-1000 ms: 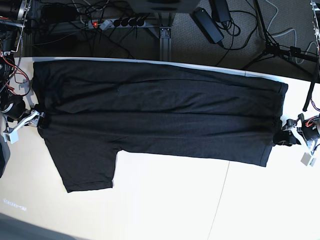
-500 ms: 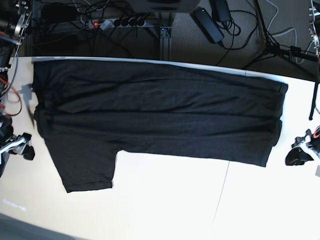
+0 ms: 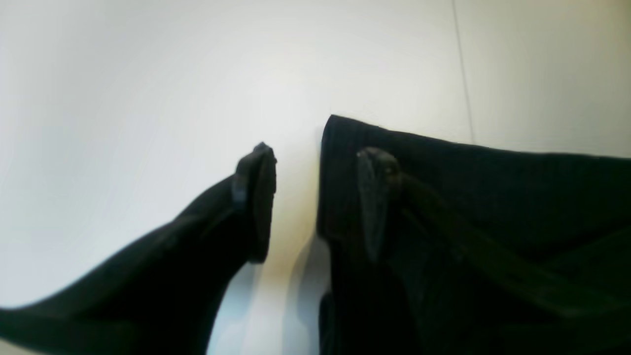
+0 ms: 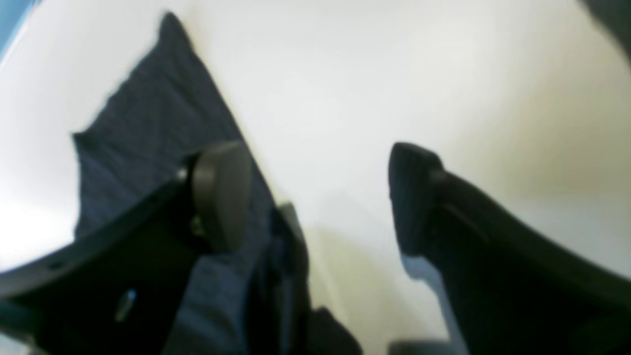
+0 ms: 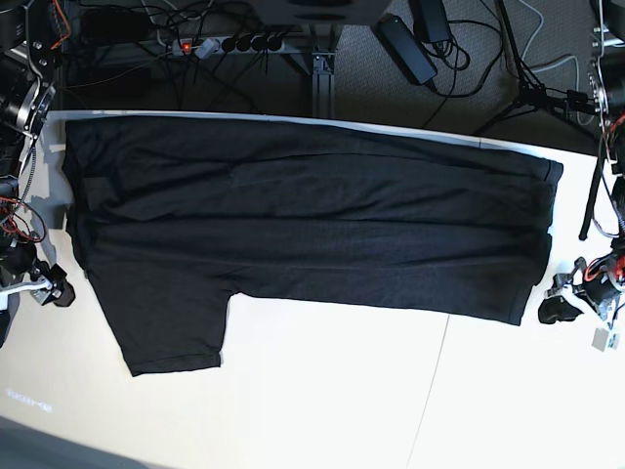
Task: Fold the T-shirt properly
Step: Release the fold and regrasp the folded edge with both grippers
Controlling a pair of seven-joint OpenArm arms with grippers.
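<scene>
The T-shirt [image 5: 303, 230] lies spread flat across the table [image 5: 342, 410], both the left gripper [image 5: 562, 308] and right gripper [image 5: 54, 290] released and empty just off its ends, so a shallow pinch could slip off the thin cloth.

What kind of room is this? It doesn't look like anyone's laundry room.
Probably a robotics lab or workshop. A black T-shirt lies spread on a white table, and behind it the floor holds a power strip, tangled cables and a tripod stand.
</scene>
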